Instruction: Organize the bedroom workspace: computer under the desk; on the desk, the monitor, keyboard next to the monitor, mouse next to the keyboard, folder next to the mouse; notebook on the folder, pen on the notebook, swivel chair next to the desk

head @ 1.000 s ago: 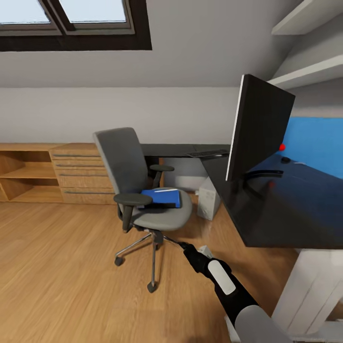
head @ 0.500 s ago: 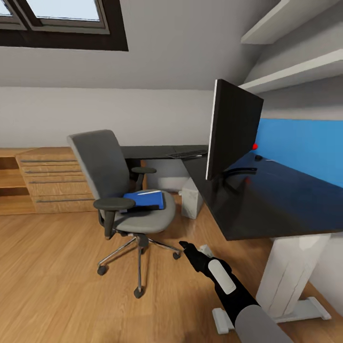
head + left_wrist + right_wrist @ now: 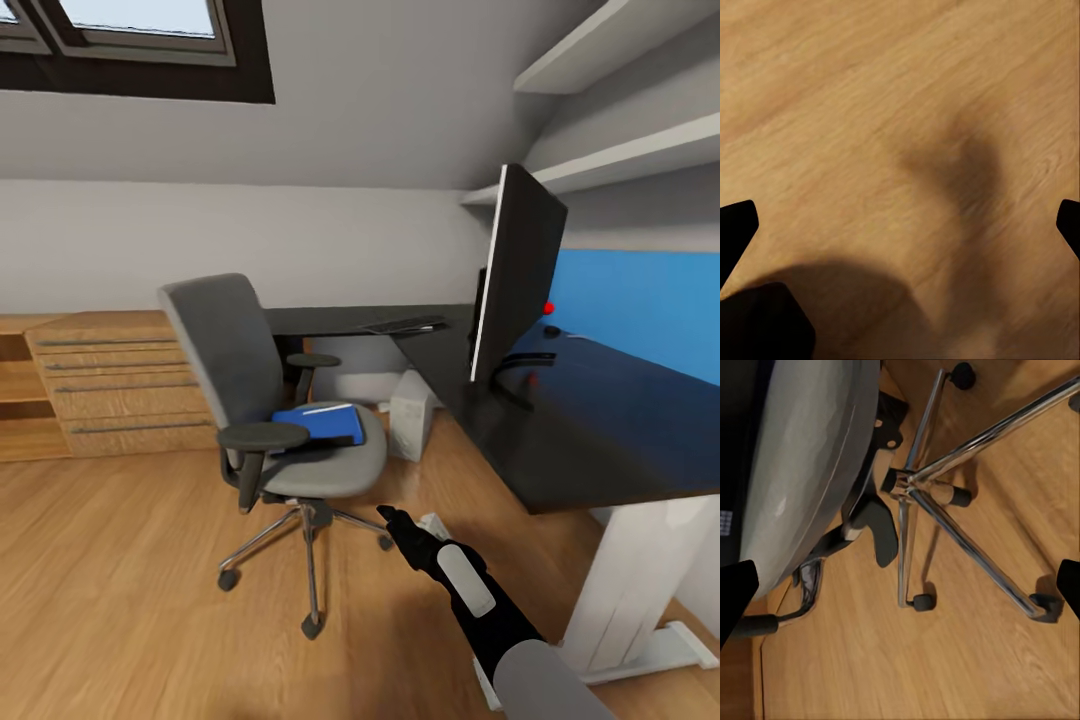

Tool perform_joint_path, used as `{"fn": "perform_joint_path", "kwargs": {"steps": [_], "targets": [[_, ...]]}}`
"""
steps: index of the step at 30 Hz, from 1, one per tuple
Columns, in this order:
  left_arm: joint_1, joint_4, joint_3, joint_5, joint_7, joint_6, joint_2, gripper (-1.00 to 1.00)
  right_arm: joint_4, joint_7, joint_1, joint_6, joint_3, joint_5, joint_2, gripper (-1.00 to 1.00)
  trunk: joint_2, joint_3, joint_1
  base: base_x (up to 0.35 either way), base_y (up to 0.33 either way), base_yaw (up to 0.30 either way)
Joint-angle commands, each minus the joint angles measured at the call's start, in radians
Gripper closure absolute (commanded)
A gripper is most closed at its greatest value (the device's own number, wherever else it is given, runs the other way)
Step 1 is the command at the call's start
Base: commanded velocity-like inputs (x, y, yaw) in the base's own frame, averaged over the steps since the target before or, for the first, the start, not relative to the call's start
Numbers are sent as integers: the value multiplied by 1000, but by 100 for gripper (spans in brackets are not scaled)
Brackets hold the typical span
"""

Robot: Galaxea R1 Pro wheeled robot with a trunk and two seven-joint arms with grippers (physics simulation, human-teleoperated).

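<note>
Right gripper point(image 3: 385, 513), fingers spread wide and empty, is pointing at my swivel chair point(image 3: 268, 400), where the folder point(image 3: 320, 423) is lying at eleven o'clock, so I am judging a lift-and-reach comes next.

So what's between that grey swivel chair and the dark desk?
In the head view, wooden floor with the white computer on it separates grey swivel chair from dark desk.

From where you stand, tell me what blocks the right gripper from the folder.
The swivel chair's front seat edge is partly between the right gripper and the blue folder on the seat; the gripper is low, near the chair's base.
</note>
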Motion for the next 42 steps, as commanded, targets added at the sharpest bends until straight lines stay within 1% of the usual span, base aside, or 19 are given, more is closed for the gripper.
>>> {"fn": "perform_joint_path", "kwargs": {"steps": [1, 3, 11, 18, 24, 25, 26, 30, 42], "targets": [[0, -2, -12, 8, 7, 3, 0, -100, -2, -9, 0, 2, 2, -10, -1, -100, 0, -2, 0, 147, 275, -78], [0, -2, -22, 6, 7, 3, 0, -100, -2, -10, 0, 5, 1, -11, -1, -100, 0, -4, 0, 139, 234, -89], [0, -2, -36, 4, 8, 2, 2, -100, 0, -11, 0, 8, -3, -11, -4, -100, 0, -14, 0, 71, 112, -103], [0, -2, -37, 4, 6, 3, 2, -100, 9, -13, -2, 3, -26, -10, -4, -100, 0, -24, 0, 14, 21, -108], [0, -2, -34, 9, 4, 4, 3, -100, 11, -14, -5, 1, -64, -10, -5, -100, 0, -34, 0, 4, 6, -106], [0, -2, -34, 9, 4, 4, 3, -100, 11, -14, -5, 1, -64, -10, -5, -100, 0, -35, 0, 2, 3, -106], [0, -2, -33, 10, 3, 4, 3, -100, 11, -13, -6, 0, -74, -10, -5, -100, 0, -37, 0, 1, 2, -106], [0, -2, -32, 9, 3, 3, 2, -100, 12, -12, -11, -1, -87, -9, -5, -100, 0, -43, 0, 1, 1, -106], [0, -3, -39, 5, 7, 1, 2, -100, 3, -1, -31, -1, -97, -9, -6, -100, 0, -61, 0, 0, 0, -88]]}}
